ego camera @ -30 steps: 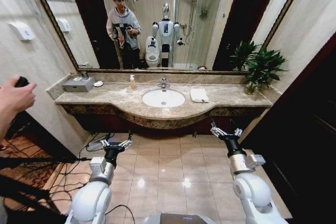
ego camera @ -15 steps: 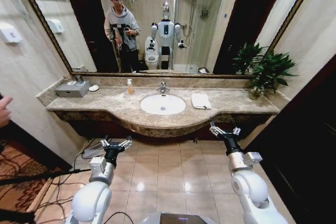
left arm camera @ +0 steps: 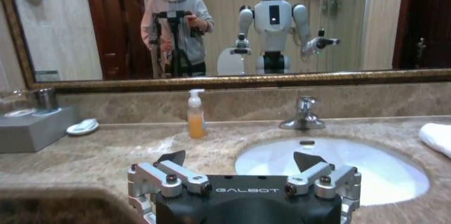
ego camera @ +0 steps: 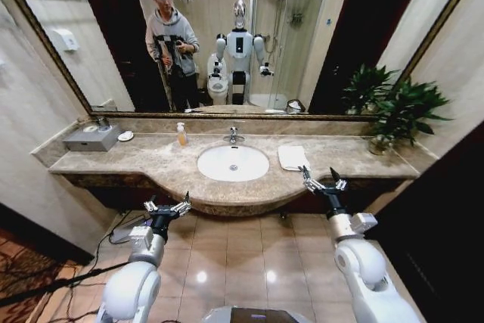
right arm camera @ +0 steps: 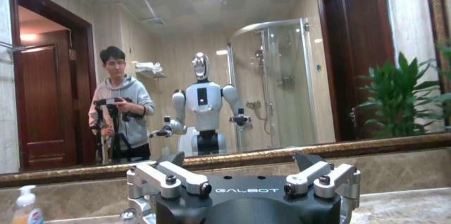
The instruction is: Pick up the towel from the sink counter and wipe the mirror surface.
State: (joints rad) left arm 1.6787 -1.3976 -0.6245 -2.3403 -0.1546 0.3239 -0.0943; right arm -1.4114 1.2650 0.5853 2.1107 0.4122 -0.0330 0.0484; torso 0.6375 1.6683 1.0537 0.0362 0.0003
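Observation:
The white towel (ego camera: 293, 157) lies folded on the sink counter (ego camera: 151, 164), right of the oval basin (ego camera: 233, 163); one corner of the towel (left arm camera: 438, 138) shows in the left wrist view. The big bronze-framed mirror (ego camera: 318, 28) fills the wall above. My right gripper (ego camera: 321, 179) is open at the counter's front edge, just in front of the towel and apart from it. My left gripper (ego camera: 166, 205) is open too, low before the counter's left front. In the wrist views, the left gripper (left arm camera: 241, 159) faces the basin (left arm camera: 338, 168), and the right gripper (right arm camera: 240, 159) faces the mirror (right arm camera: 282, 76).
A soap bottle (ego camera: 181, 135), a chrome tap (ego camera: 233, 136), a grey box (ego camera: 89, 138) and a white soap dish (ego camera: 125, 135) sit on the counter. A potted plant (ego camera: 397, 107) stands at the right end. Cables (ego camera: 113, 232) lie on the tiled floor at left.
The whole view has shifted as I moved closer to the counter, so it and the mirror look larger. A person's hand at the left edge has left the picture. Both grippers stay open.

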